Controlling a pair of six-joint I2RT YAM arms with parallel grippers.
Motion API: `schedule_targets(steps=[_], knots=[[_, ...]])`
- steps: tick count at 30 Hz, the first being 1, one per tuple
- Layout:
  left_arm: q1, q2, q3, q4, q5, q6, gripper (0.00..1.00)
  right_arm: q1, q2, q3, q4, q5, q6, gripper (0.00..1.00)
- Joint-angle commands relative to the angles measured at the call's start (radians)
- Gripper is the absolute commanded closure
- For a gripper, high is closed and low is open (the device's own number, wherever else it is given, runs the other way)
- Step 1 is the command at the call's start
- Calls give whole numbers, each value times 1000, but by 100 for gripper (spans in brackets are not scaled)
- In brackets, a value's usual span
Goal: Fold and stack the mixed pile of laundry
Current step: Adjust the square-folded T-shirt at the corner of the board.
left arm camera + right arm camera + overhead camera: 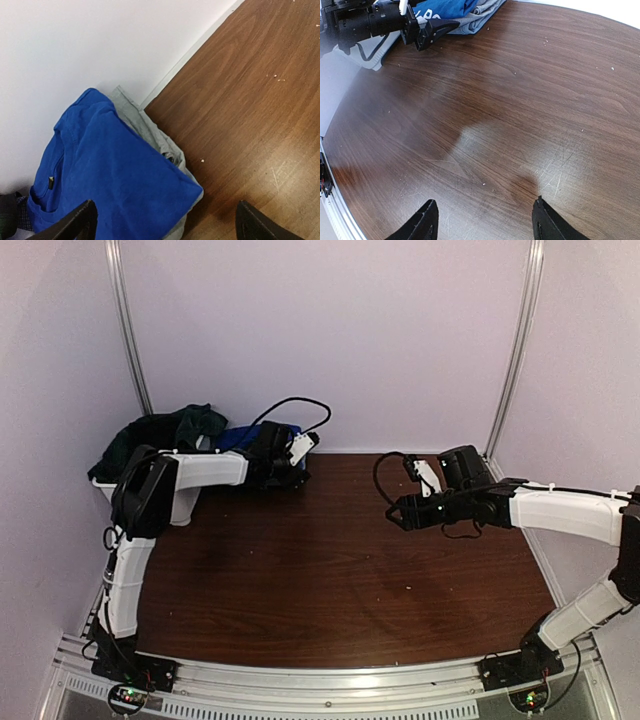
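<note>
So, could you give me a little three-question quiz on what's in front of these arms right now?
1. True or false: the left pincer is clamped on the blue T-shirt.
2. What lies directly under the blue T-shirt? A) a grey garment B) a red towel C) a yellow sock
3. Fill in: the right pincer hangs open over the bare brown ____.
Key: 1 false, it is open and holds nothing; 2 A; 3 table.
</note>
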Motion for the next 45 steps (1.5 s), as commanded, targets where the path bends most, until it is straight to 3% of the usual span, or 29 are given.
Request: schedule_targets(steps=[1, 6, 12, 24, 31, 35, 39, 45], knots=[[-9, 90, 120, 36, -146, 33, 2, -8, -2, -7, 18, -8, 10, 35], [-10, 119, 153, 91, -275, 58, 3, -8, -10, -21, 26, -10, 14, 35], [8, 114, 192, 76, -315, 37, 19, -7, -5, -19, 23, -12, 14, 35], [90, 22, 122, 45, -192, -109, 51, -10, -3, -21, 24, -15, 14, 35], [140, -11, 60, 48, -100, -179, 50, -9, -1, -21, 27, -18, 16, 35], [139, 12, 69, 32, -72, -166, 40, -9, 1, -18, 23, -18, 13, 35], [126, 7, 52, 32, 58, -145, 25, -9, 4, -18, 25, -19, 14, 35], [61, 10, 64, -36, 222, -45, 24, -9, 2, -18, 26, -26, 18, 35]])
